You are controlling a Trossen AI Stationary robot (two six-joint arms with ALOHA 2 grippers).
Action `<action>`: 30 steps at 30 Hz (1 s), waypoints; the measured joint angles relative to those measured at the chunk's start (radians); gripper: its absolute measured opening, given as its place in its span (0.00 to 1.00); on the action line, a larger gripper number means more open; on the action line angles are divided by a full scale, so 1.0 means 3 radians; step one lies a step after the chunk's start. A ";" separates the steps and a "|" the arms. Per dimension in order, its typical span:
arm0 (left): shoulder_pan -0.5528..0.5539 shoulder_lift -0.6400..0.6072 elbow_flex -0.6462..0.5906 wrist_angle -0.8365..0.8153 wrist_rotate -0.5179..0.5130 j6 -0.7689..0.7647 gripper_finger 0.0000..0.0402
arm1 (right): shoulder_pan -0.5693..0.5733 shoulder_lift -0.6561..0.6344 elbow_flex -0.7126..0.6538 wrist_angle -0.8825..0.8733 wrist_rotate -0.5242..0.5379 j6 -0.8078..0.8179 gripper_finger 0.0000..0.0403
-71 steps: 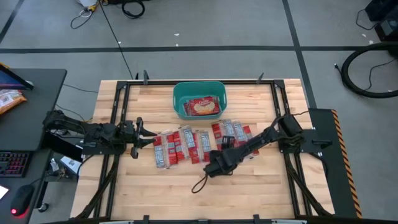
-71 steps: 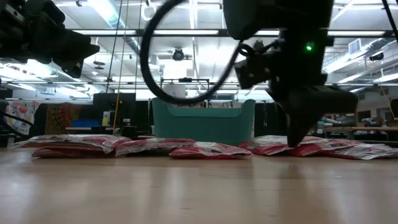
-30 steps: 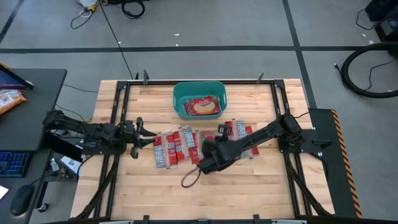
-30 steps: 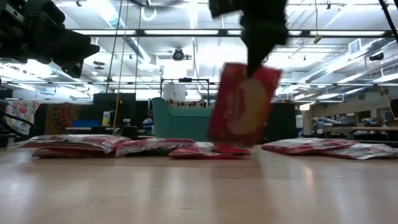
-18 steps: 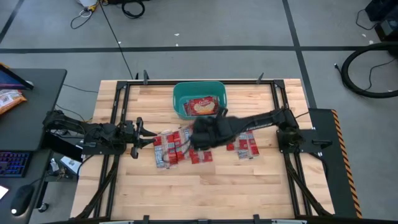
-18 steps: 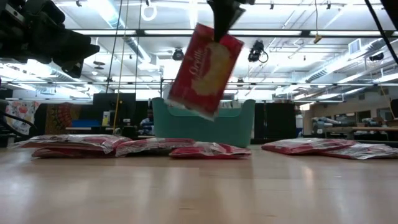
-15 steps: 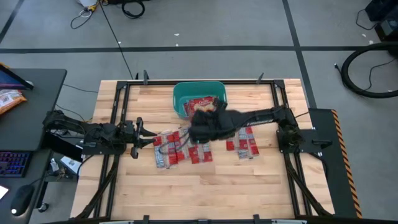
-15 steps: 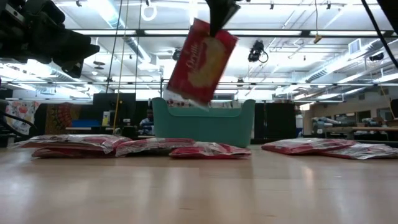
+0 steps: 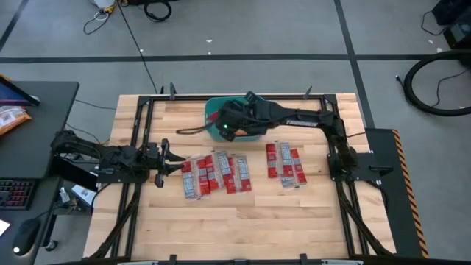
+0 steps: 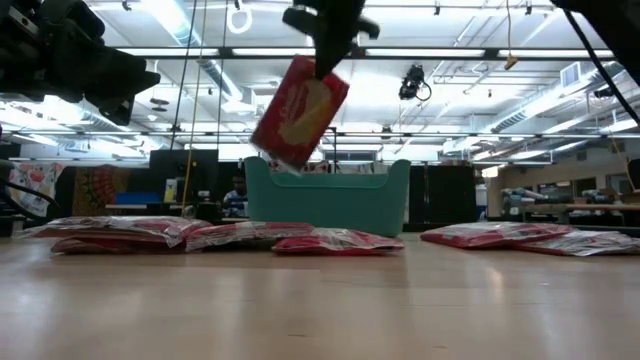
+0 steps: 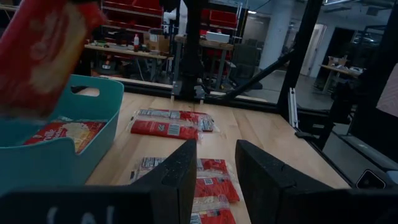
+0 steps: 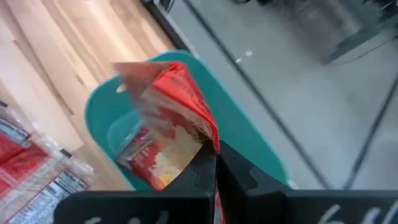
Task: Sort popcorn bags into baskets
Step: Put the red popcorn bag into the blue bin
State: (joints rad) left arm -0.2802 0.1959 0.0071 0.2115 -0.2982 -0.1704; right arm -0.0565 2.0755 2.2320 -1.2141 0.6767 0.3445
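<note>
My right gripper point(image 9: 229, 126) hangs over the teal tub point(image 9: 212, 110), shut on a red popcorn bag point(image 10: 298, 112). In the high view the arm hides that bag. One bag point(image 11: 62, 134) lies flat in the tub. Several more bags lie flat on the table in a left group point(image 9: 213, 173) and a right group point(image 9: 285, 163). My left gripper point(image 9: 175, 158) waits open at the left group's left side, well above the table, touching nothing. My right gripper pinches the bag's upper edge point(image 12: 210, 138) between its two shut fingers, which come from above and point down. The bag hangs tilted below the fingers point(image 10: 325, 45), lifted clear, over the tub's rim point(image 10: 330, 175).
Black frame rails point(image 9: 140, 132) run along the table's left, right and far sides. A dark side table with an orange snack bag point(image 9: 11, 118) stands beyond the left edge. Bare wood lies along the near edge point(image 9: 243, 228).
My right gripper has risen and gone toward the far edge and the left, from above the table's middle to above the tub. The bag it holds has gone from lying on the table to tub height and higher, swinging tilted. My left gripper has kept still.
</note>
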 joint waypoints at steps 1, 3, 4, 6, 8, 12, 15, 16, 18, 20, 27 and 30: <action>0.0001 0.0001 0.0001 0.0000 0.0000 -0.0001 0.29 | -0.0052 0.0001 -0.0048 0.0072 -0.0103 -0.0002 0.02; 0.0000 0.0000 0.0000 0.0000 0.0000 -0.0001 0.29 | -0.0146 0.0001 -0.0164 0.0238 -0.0304 -0.0001 0.02; 0.0001 0.0001 0.0000 0.0000 0.0000 0.0000 0.29 | -0.0192 0.0001 -0.0224 0.0310 -0.0411 0.0000 0.02; 0.0001 0.0000 0.0000 0.0000 -0.0001 0.0000 0.29 | -0.0275 0.0001 -0.0350 0.0409 -0.0607 0.0021 0.02; 0.0001 0.0000 0.0000 0.0000 0.0000 -0.0001 0.29 | -0.0342 -0.0003 -0.0512 0.0581 -0.0791 0.0080 0.02; 0.0000 0.0001 0.0000 0.0000 0.0000 -0.0001 0.29 | -0.0421 -0.0002 -0.0828 0.0706 -0.1067 0.0147 0.02; 0.0000 0.0001 0.0001 -0.0005 0.0000 -0.0001 0.29 | -0.0464 -0.0001 -0.1034 0.0713 -0.1135 0.0150 0.02; 0.0000 0.0001 0.0000 -0.0003 -0.0001 0.0000 0.29 | -0.0476 0.0001 -0.1095 0.0698 -0.1141 0.0148 0.02; 0.0000 0.0000 0.0001 0.0001 -0.0001 -0.0001 0.29 | -0.0501 0.0001 -0.1200 0.0704 -0.1140 0.0166 0.03; 0.0000 0.0001 0.0001 0.0001 0.0000 0.0000 0.29 | -0.0533 0.0001 -0.1270 0.0701 -0.1141 0.0208 0.04; 0.0000 0.0000 0.0001 0.0000 -0.0001 0.0000 0.29 | -0.0584 0.0001 -0.1253 0.0682 -0.1209 0.0160 0.05; 0.0001 0.0001 0.0000 0.0000 0.0000 0.0000 0.29 | -0.0551 0.0001 -0.1081 0.0700 -0.1272 0.0096 0.02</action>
State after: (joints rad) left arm -0.2799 0.1961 0.0072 0.2114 -0.2984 -0.1704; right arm -0.2219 2.0758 1.9078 -1.0042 0.2950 0.3732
